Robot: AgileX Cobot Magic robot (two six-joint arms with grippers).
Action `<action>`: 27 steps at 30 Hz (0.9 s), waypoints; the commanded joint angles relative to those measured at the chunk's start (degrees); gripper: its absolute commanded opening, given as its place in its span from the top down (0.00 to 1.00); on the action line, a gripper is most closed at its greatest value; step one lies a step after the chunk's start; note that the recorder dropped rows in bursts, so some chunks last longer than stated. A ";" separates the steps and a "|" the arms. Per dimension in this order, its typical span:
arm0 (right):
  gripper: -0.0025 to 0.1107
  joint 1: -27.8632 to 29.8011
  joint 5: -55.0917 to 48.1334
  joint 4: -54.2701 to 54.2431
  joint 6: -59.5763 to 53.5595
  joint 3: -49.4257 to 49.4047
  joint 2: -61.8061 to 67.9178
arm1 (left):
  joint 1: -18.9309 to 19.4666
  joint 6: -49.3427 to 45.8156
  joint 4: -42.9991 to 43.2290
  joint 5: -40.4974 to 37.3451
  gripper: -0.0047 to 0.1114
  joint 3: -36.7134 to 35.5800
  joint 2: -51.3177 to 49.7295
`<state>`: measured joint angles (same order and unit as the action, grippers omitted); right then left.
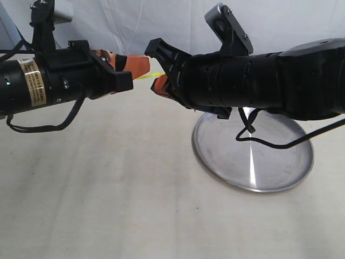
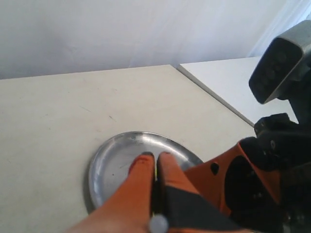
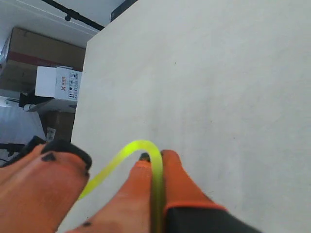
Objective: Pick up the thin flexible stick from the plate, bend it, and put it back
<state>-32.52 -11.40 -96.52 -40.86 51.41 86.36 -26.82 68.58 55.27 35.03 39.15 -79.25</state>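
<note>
The thin yellow stick curves in a tight arch between my two grippers, held above the table. My right gripper is shut on one end of it, and the strand runs down between its orange fingers. My left gripper is shut on the other end, a sliver of yellow showing between its fingers. In the exterior view the two grippers face each other tip to tip, the left and the right, with a short piece of stick between them. The silver plate lies below and to the right, with nothing on it.
The cream table spreads under both arms. A second pale table stands beyond a gap. Cardboard boxes sit off the table's far edge in the right wrist view. A black cable hangs over the plate.
</note>
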 commanded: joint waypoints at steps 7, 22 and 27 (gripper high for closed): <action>0.99 -0.73 -3.51 -1.85 -0.82 1.05 0.08 | -2.33 -3.13 -2.66 4.83 0.96 0.13 -2.02; 0.99 -0.73 -5.73 -3.42 -1.09 1.05 0.08 | -5.34 -11.00 -7.31 0.49 0.96 0.28 -3.38; 0.99 -0.73 -6.49 -3.42 -1.09 1.05 0.08 | -5.34 -13.03 -7.19 0.25 0.96 0.28 -3.38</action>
<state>-32.52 -9.87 -100.16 -40.86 51.41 86.88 -30.90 56.64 46.90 34.61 39.23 -81.66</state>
